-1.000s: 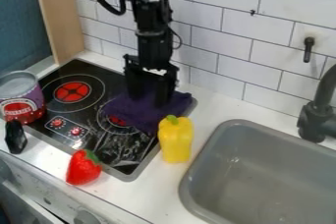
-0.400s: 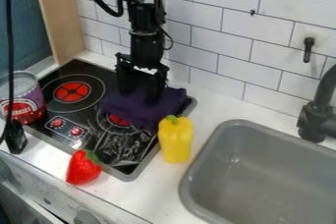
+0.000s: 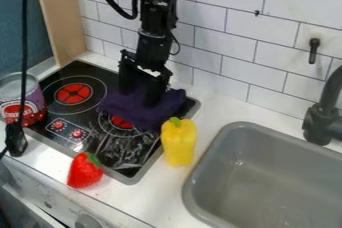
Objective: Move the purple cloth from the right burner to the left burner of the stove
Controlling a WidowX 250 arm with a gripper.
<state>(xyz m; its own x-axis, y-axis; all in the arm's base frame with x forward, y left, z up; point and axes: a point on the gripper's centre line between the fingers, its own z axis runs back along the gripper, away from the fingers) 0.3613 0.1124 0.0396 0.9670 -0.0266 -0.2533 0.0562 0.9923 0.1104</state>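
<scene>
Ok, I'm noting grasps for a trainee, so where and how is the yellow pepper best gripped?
Probably across the middle of the yellow pepper's body, from above, one finger on the sink side, the other on the stove side. The body looks longer than wide, so that pinch spans less; the short green stem offers little hold.

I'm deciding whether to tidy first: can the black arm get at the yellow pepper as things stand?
Probably yes. The yellow pepper sits uncovered on the counter, with nothing over it. The gripper is nearby, down at the purple cloth, and would likely have to clear that first.
</scene>
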